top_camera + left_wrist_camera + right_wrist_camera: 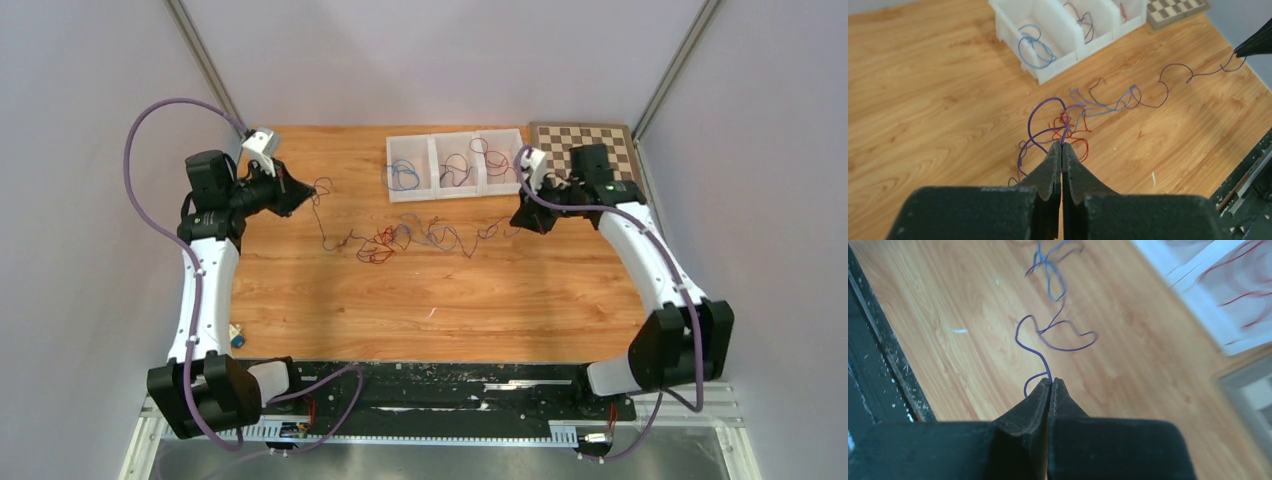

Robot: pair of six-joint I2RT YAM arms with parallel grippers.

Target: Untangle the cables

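Two claws (1061, 145) (1050, 381), three bins (455, 193), one chessboard (565, 138).

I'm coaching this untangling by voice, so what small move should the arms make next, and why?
Probably ease the arms slowly apart. The left gripper and right gripper are each shut on purple cable, whose middle loops through the red cable and blue cable; gentle tension may draw it free.

**No readable text anywhere**

Went through all three views and there's no word, brand, number or label I can actually make out. Closest candidates are both in the top view. The small blue-and-white thing (237, 337) at lower left is way too tiny to tell if it's printed. The checkered board (582, 146) at upper right only shows plain squares.
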